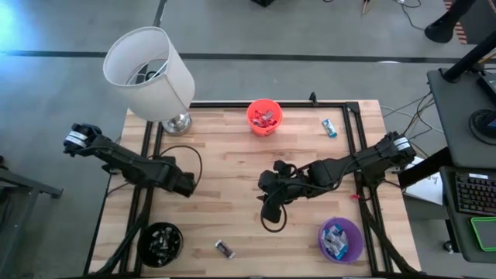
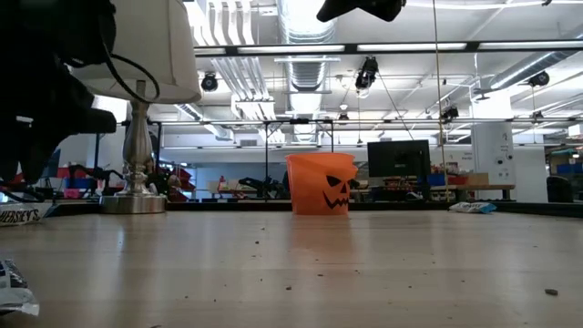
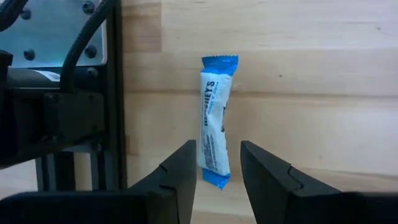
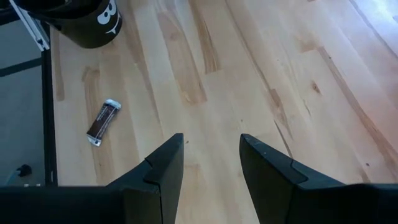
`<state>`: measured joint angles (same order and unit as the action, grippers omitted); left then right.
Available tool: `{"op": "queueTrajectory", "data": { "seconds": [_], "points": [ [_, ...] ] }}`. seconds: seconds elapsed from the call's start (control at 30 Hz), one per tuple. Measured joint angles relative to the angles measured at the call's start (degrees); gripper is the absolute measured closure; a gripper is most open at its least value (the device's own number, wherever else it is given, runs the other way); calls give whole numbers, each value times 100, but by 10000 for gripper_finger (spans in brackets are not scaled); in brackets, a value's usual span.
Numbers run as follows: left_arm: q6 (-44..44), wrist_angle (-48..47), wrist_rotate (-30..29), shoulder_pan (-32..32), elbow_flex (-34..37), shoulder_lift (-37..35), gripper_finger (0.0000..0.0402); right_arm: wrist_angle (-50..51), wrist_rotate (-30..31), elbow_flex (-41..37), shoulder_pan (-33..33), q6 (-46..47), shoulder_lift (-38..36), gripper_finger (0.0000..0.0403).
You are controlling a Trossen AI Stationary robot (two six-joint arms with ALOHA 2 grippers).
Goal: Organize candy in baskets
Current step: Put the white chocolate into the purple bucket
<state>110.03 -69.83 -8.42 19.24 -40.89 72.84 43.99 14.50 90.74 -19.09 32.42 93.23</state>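
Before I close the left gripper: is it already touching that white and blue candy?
No. In the left wrist view the white and blue candy lies on the table, below the fingers of the open left gripper; there is no contact.

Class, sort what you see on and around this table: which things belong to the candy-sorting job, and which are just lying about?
Belongs to the job:
orange basket
purple basket
black basket
blue-and-white candy
dark candy
light blue candy

Just lying about:
lamp
keyboard
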Motion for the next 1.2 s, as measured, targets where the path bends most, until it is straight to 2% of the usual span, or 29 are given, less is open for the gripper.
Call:
{"op": "queueTrajectory", "data": {
  "seconds": [0.4,0.7,0.83,1.2],
  "points": [
    [-183,60,485,-416,0,880,295,2,-4,0,-2,11,0,255],
    [-495,810,478,-590,50,1288,295,28,-153,0,-4,3,-2,255],
    [-495,786,520,-654,171,1404,297,28,-160,0,-13,1,-2,255],
    [-1041,905,590,-675,273,1473,344,27,-163,0,-13,-2,-2,255]
  ]
}}
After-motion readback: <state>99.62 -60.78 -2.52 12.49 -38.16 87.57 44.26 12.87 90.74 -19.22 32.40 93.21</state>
